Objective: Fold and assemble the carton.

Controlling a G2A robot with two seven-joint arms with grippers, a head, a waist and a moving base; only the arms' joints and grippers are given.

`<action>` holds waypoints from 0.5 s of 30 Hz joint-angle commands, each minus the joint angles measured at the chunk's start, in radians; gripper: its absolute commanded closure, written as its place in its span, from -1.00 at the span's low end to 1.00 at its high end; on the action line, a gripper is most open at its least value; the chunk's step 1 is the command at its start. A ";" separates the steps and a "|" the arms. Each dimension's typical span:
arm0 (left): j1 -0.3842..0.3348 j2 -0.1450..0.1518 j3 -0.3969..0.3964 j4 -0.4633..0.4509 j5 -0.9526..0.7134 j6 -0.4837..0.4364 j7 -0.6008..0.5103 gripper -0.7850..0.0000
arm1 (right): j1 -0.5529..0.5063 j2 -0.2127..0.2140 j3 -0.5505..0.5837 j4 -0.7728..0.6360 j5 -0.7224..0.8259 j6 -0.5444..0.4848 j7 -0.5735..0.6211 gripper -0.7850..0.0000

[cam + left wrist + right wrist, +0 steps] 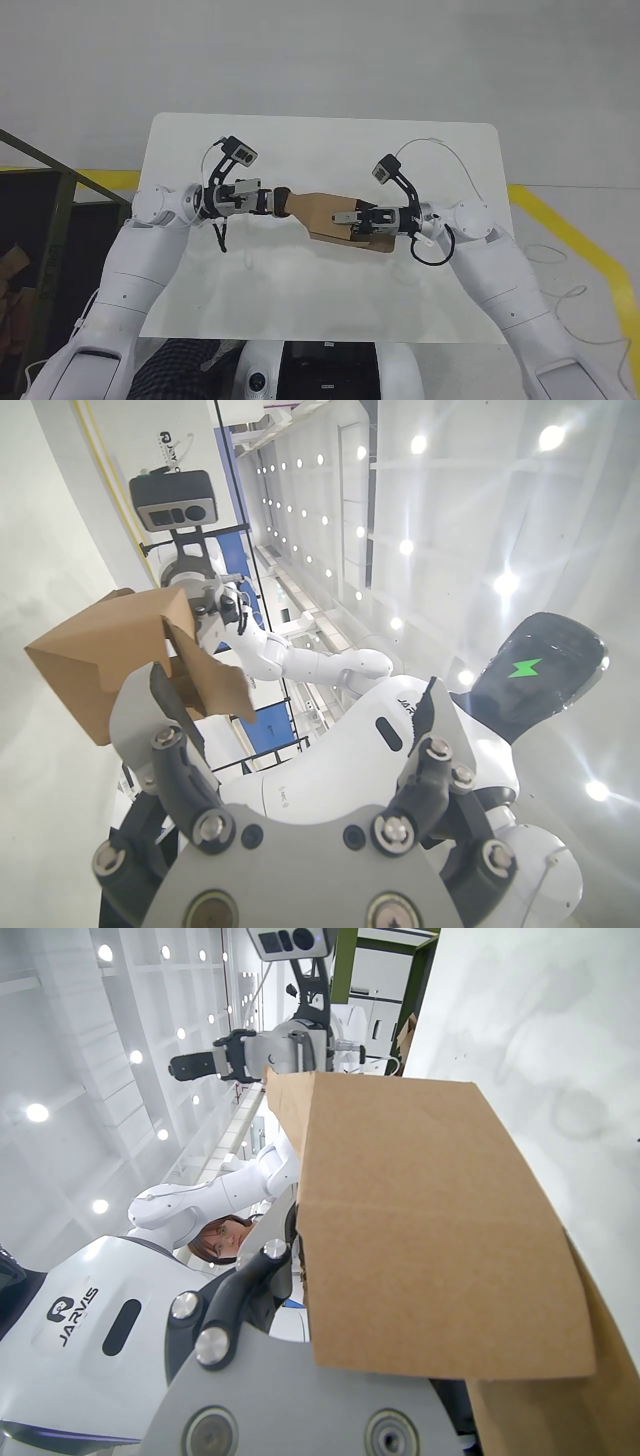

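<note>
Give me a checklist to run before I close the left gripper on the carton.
1. Right gripper shut on the carton: ok.
2. Left gripper open and ready to close: ok. One finger sits at the carton's open end and the other is free.
3. End flap out of the way: not ok. It is crumpled and hangs loose beside that finger.
4. Carton lifted off the table: ok.
5. Grippers at opposite ends of the carton, apart from each other: ok.
</note>
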 commanded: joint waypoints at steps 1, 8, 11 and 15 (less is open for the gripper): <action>0.017 0.004 -0.023 -0.031 -0.007 -0.008 0.008 -1.00 | 0.001 0.001 0.000 0.000 -0.019 0.004 -0.007 1.00; 0.038 0.011 -0.065 -0.074 -0.016 -0.003 0.012 -1.00 | -0.001 0.003 -0.004 -0.007 -0.059 0.015 -0.028 1.00; 0.035 0.012 -0.067 -0.080 -0.011 0.001 0.008 -1.00 | -0.002 0.004 -0.004 -0.009 -0.065 0.019 -0.033 1.00; 0.021 0.011 -0.045 -0.086 0.025 0.027 0.009 -1.00 | -0.003 0.005 -0.005 -0.018 -0.075 0.023 -0.038 1.00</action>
